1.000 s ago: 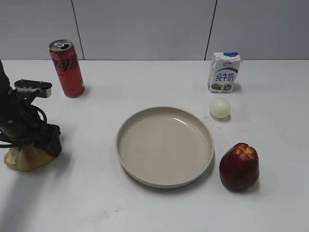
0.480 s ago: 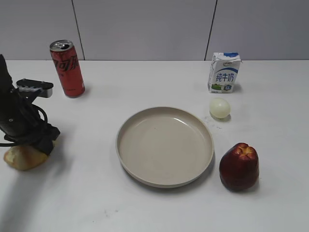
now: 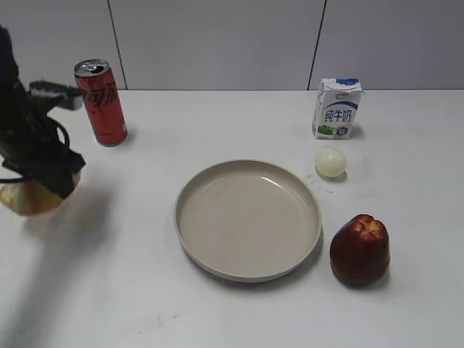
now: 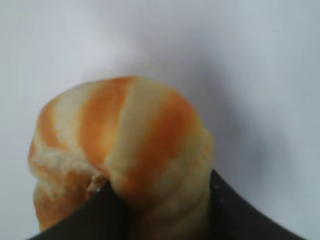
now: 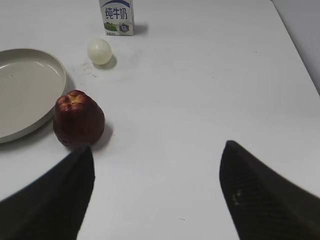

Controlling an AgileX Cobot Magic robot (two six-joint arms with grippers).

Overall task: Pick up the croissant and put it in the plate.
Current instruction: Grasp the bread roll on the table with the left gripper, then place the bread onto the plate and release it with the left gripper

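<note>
- We have the pale yellow, orange-striped lumpy croissant (image 4: 125, 155) pinched between the dark fingers of our left gripper (image 3: 45, 190); in the left wrist view the two fingers (image 4: 240, 220) press into its underside from either side.
- In the exterior view the croissant (image 3: 30, 199) hangs at the far left, and the soft shadow spread below it makes us judge that it is clear of the white surface (image 3: 217, 123), not resting on it.
- The wide, round, shallow beige plate (image 3: 194, 192) sits in the middle of the surface, well apart from the croissant and to its right, with nothing in it.
- We judge the pickup done and the carry toward the plate to be the step in hand.
- The next move calls for a sideways travel to the right until the pastry is over the bare middle of the plate, then a lowering before we let go. The red drinks can (image 3: 100, 101) stands behind that path, not in it.
- The pastry looks soft, so we expect a tight pinch to dent it.
- Our right gripper (image 5: 155, 195) has its fingers spread wide and holds nothing, near the dark red apple-shaped fruit (image 5: 78, 118); the small pale ball (image 5: 99, 51) and the white and blue milk carton (image 5: 116, 16) lie farther off.
</note>
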